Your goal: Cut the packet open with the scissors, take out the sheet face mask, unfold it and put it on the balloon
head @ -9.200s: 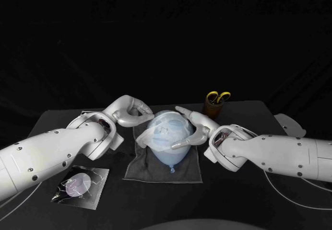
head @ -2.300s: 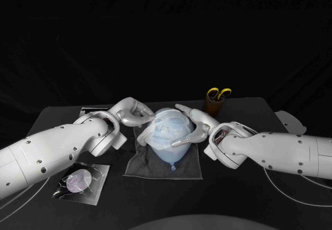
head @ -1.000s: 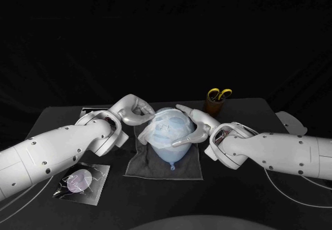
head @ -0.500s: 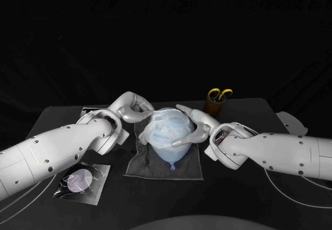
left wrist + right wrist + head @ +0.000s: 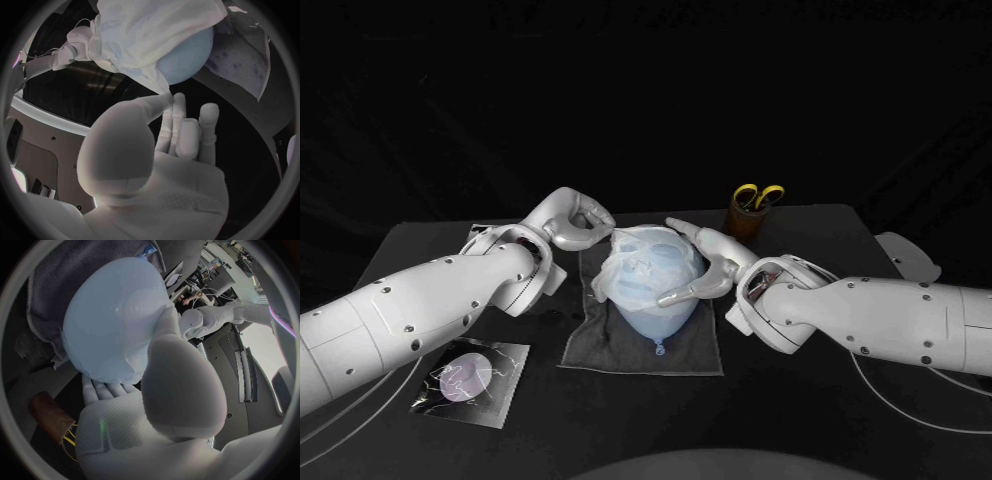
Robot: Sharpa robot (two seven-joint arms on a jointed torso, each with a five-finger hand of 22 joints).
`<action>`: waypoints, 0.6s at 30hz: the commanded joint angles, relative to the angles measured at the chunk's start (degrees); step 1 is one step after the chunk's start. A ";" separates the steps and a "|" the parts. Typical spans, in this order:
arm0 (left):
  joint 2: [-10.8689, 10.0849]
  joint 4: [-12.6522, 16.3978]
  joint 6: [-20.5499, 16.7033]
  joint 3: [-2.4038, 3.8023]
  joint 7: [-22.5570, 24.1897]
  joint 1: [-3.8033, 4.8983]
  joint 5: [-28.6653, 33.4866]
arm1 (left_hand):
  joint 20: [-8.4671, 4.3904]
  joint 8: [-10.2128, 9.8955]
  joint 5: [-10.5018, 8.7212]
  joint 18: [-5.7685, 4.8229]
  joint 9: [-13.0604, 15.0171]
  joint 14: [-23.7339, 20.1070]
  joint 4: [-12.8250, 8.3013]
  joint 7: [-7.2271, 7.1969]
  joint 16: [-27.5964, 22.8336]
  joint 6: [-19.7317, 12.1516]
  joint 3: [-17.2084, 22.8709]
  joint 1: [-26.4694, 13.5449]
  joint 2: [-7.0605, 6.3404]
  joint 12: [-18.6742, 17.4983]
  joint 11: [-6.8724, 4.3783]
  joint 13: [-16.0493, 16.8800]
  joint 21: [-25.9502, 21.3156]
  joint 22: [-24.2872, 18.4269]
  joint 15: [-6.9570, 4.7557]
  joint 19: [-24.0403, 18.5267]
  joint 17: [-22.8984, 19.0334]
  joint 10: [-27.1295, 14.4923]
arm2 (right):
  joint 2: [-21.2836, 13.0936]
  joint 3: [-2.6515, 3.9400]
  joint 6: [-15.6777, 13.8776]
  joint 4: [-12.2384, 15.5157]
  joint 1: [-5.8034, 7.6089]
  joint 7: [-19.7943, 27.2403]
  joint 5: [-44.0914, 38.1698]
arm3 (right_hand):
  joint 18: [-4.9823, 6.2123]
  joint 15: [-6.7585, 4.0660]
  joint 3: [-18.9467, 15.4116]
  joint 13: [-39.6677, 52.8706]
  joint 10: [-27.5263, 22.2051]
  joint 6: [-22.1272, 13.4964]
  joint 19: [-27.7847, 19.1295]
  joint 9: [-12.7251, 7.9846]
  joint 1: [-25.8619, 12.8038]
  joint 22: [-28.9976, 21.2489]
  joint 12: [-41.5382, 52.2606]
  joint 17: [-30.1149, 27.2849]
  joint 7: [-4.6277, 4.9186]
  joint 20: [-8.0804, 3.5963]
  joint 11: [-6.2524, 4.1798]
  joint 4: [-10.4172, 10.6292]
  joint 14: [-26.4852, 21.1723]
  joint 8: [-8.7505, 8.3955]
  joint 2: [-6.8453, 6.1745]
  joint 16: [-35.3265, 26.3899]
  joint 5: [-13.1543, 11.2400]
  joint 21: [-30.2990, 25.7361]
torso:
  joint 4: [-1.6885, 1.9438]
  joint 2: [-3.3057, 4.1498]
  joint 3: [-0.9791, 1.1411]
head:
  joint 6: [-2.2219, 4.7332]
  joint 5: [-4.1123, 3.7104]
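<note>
The left hand (image 5: 583,221) pinches the edge of the sheet face mask (image 5: 646,262) between thumb and finger. It has drawn back from the balloon (image 5: 652,316), pulling that side taut. The right hand (image 5: 701,268) cups the balloon's right side, thumb across it. The mask is draped on the balloon. Judged: final smoothing.

A balloon (image 5: 652,315), face mask (image 5: 646,265) on it, lies on a cloth (image 5: 596,352) mid-worktop (image 5: 776,405), between the left hand (image 5: 577,224) and right hand (image 5: 705,266). Scissors (image 5: 757,197) stand in a holder (image 5: 741,228) far right; a packet (image 5: 466,380) lies near left.
</note>
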 commanded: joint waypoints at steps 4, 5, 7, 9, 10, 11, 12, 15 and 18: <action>0.75 -1.35 0.32 0.08 -0.11 0.07 -2.25 | -0.07 0.08 0.07 -0.17 7.70 0.35 -0.10 -0.06 0.11 -0.51 0.52 -0.34 0.53 0.38 0.01 0.14 0.46 0.21 0.02 0.42 0.31 -0.57 | 0.13 -0.39 2.65 0.07 -0.48 -1.51 -0.47 | 0.84 -0.09 0.49 -0.01 0.01 0.17 0.41 0.01 0.94 -0.09 0.24 -0.08 6.01 0.16 0.07 0.03 0.38 0.35 0.09 0.05 0.37 0.20 | 0.05 0.01 -0.04 | -0.09 0.04; 0.95 -1.66 0.20 0.09 0.01 0.07 -2.35 | -0.08 0.05 0.03 -0.21 7.84 0.44 -0.08 -0.03 0.14 -0.62 0.60 -0.39 0.62 0.44 0.05 0.22 0.55 0.38 0.05 0.56 0.46 -0.71 | 0.13 -0.39 2.64 0.08 -0.48 -1.53 -0.48 | 0.84 -0.09 0.49 -0.01 0.01 0.17 0.41 0.01 0.94 -0.09 0.24 -0.08 6.01 0.16 0.07 0.03 0.38 0.35 0.09 0.05 0.37 0.20 | 0.06 0.01 -0.04 | -0.08 0.04; 1.32 -2.19 -0.01 0.10 0.26 0.07 -2.49 | -0.08 0.03 0.01 -0.23 7.93 0.54 -0.07 -0.01 0.17 -0.71 0.64 -0.43 0.68 0.49 0.07 0.29 0.61 0.49 0.07 0.64 0.63 -0.80 | 0.15 -0.39 2.64 0.07 -0.48 -1.54 -0.50 | 0.84 -0.09 0.49 -0.01 0.01 0.17 0.41 0.01 0.94 -0.09 0.24 -0.08 6.01 0.16 0.07 0.03 0.38 0.35 0.09 0.05 0.37 0.20 | 0.07 0.01 -0.03 | -0.11 0.10; 1.69 -2.60 -0.10 0.11 0.47 0.08 -2.65 | -0.09 0.02 0.00 -0.24 8.03 0.58 -0.07 0.01 0.19 -0.79 0.67 -0.46 0.73 0.53 0.09 0.34 0.65 0.56 0.08 0.70 0.68 -0.90 | 0.18 -0.39 2.65 0.07 -0.48 -1.55 -0.55 | 0.84 -0.09 0.49 -0.01 0.01 0.17 0.41 0.01 0.94 -0.09 0.24 -0.08 6.01 0.16 0.07 0.03 0.38 0.35 0.09 0.05 0.37 0.20 | 0.05 0.00 -0.03 | -0.11 0.15; 1.88 -2.77 -0.14 0.12 0.56 0.09 -2.75 | -0.09 0.01 -0.01 -0.26 8.12 0.63 -0.07 0.03 0.21 -0.86 0.71 -0.47 0.79 0.58 0.10 0.40 0.71 0.66 0.10 0.79 0.75 -0.99 | 0.21 -0.39 2.66 0.07 -0.48 -1.55 -0.58 | 0.84 -0.09 0.63 -0.05 -0.04 0.17 0.42 0.03 1.10 -0.10 0.29 -0.09 5.99 0.16 0.07 0.03 0.37 0.35 0.11 0.04 0.38 0.20 | 0.04 0.02 -0.03 | -0.15 0.21; 1.96 -2.82 -0.22 0.12 0.59 0.10 -2.83 | -0.09 0.01 -0.01 -0.26 8.12 0.63 -0.07 0.03 0.21 -0.86 0.71 -0.47 0.79 0.58 0.10 0.40 0.71 0.66 0.10 0.79 0.75 -0.99 | 0.21 -0.39 2.66 0.09 -0.48 -1.54 -0.60 | 0.84 -0.09 0.64 -0.02 0.04 0.17 0.42 0.03 1.12 -0.11 0.34 -0.09 5.99 0.16 0.07 0.03 0.37 0.36 0.12 0.05 0.38 0.20 | 0.00 0.03 -0.02 | -0.04 0.30; 2.01 -2.88 -0.30 0.13 0.63 0.10 -2.89 | -0.09 0.01 -0.01 -0.26 8.12 0.63 -0.07 0.03 0.21 -0.86 0.71 -0.47 0.79 0.58 0.10 0.40 0.71 0.66 0.10 0.79 0.75 -0.99 | 0.19 -0.40 2.66 0.11 -0.49 -1.55 -0.61 | 0.84 -0.09 0.64 -0.02 0.04 0.17 0.42 0.03 1.12 -0.11 0.34 -0.09 5.99 0.16 0.07 0.03 0.37 0.36 0.12 0.05 0.38 0.20 | -0.03 0.03 -0.02 | -0.02 0.31; 2.01 -3.11 -0.55 0.13 0.87 0.13 -2.81 | -0.09 -0.01 -0.02 -0.29 8.26 0.71 -0.05 0.05 0.24 -0.97 0.74 -0.52 0.86 0.66 0.13 0.49 0.79 0.82 0.12 0.91 0.88 -1.11 | 0.12 -0.40 2.66 0.15 -0.49 -1.57 -0.65 | 0.84 -0.09 0.64 -0.02 0.04 0.17 0.42 0.03 1.12 -0.11 0.34 -0.09 5.99 0.16 0.07 0.03 0.37 0.36 0.12 0.05 0.38 0.20 | 0.06 -0.03 0.02 | 0.02 0.18; 1.67 -3.05 -0.41 0.13 1.22 0.18 -1.40 | -0.06 -0.21 -0.07 -0.22 8.84 0.68 0.31 0.25 0.19 -1.69 0.70 -0.84 1.33 0.76 0.35 0.75 0.66 0.39 0.29 0.54 0.68 -1.82 | 0.07 -0.40 2.66 0.15 -0.49 -1.58 -0.67 | 0.84 -0.09 0.64 -0.02 0.04 0.17 0.42 0.03 1.12 -0.11 0.34 -0.09 5.99 0.16 0.07 0.03 0.37 0.36 0.12 0.05 0.38 0.20 | 0.00 -0.09 0.03 | 0.01 0.11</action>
